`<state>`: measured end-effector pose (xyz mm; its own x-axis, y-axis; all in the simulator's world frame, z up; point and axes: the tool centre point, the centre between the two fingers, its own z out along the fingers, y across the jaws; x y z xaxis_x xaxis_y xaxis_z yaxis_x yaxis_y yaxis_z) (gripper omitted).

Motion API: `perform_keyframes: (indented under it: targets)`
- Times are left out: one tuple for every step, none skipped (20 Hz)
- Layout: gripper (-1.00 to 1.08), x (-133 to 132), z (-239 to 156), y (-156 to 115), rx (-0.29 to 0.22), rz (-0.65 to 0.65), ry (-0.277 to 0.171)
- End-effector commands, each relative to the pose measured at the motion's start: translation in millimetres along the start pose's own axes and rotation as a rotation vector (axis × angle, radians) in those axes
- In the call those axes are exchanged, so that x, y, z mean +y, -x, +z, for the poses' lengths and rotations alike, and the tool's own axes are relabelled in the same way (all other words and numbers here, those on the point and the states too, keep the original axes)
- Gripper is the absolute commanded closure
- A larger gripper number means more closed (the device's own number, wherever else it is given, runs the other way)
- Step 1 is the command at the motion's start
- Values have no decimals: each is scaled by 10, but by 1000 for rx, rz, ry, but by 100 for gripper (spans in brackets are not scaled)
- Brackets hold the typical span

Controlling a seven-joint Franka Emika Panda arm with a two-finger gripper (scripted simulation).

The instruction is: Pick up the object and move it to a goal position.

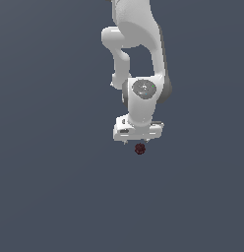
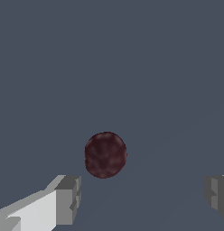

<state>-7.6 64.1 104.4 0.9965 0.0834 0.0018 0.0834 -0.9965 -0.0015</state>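
Observation:
The object point(image 1: 139, 148) is a tiny dark red, roundish, mottled lump lying on the plain grey floor. It also shows in the wrist view point(image 2: 105, 154). The white arm hangs over it, and my gripper point(image 1: 138, 141) sits just above the lump, pointing down. In the wrist view the gripper point(image 2: 141, 198) is open and empty. Its two grey fingertips point(image 2: 68, 198) stand far apart, with the lump between them and farther off. The fingers do not touch it.
The grey floor point(image 1: 55, 187) spreads flat around the lump on all sides. Nothing else shows in either view, and no goal marker is in view.

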Motion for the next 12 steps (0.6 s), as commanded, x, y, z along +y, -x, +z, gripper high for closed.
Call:
perform_keyframes:
  targets:
    - [-92, -140, 134, 11, 0, -25, 1]
    - [-92, -181, 172, 16, -1, -33, 1]
    - [-92, -214, 204, 21, -1, -39, 1]
    - [-92, -240, 228, 24, -1, -43, 2]
    - [-92, -258, 245, 27, -2, -47, 2]
    - [-92, -270, 256, 29, -2, -49, 1]
    - [-92, -274, 259, 30, -2, -49, 1]
    - [-92, -261, 245, 32, -3, -47, 1]
    - [-92, -261, 249, 32, -3, -47, 1]
    - [-92, -261, 260, 32, -3, -47, 1]
    - [-92, -261, 277, 33, -3, -47, 1]
    - [-92, -261, 301, 33, -3, -47, 1]
